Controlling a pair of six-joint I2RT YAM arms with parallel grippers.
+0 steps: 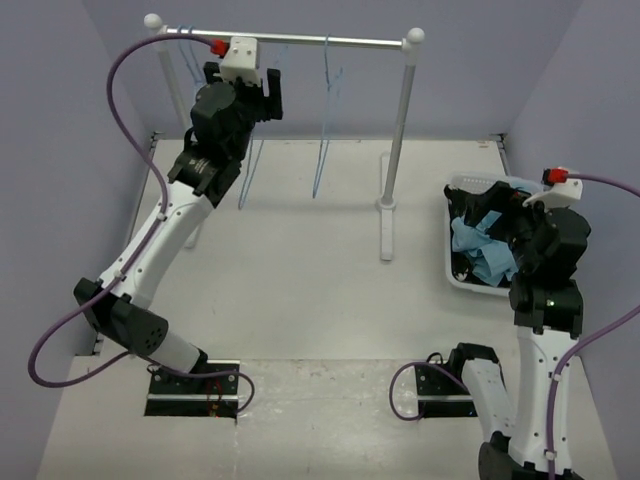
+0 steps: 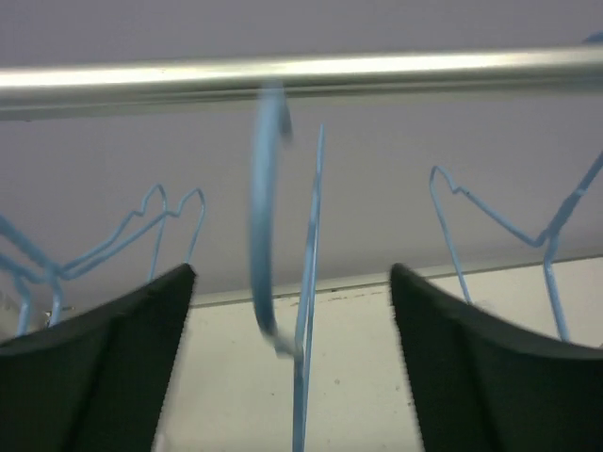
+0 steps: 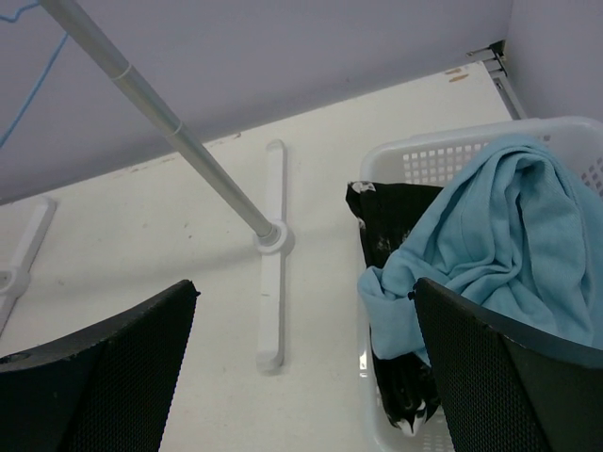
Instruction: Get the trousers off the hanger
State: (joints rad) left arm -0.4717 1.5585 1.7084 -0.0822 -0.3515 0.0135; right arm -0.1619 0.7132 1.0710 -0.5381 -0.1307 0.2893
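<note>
The light sky-blue trousers [image 3: 509,217] lie crumpled in the white basket [image 3: 443,155] at the right, off any hanger; from above the trousers [image 1: 480,250] lie under my right arm. My right gripper [image 3: 306,282] hangs open over the basket's left rim, holding nothing. A pale-blue wire hanger [image 2: 267,188] is unhooked, in front of the silver rail [image 2: 301,73]. My left gripper [image 2: 292,273] is raised to it, jaws apart on either side of the hook and neck without touching. In the top view the same hanger [image 1: 255,170] shows bare below the left gripper [image 1: 268,100].
Other bare hangers [image 1: 325,120] hang on the rail [image 1: 330,40], to both sides of the left gripper [image 2: 499,221]. The rack's right post [image 1: 398,130] and white foot [image 1: 387,235] stand between the arms. A black patterned cloth [image 3: 386,235] lies in the basket [image 1: 462,182] under the trousers.
</note>
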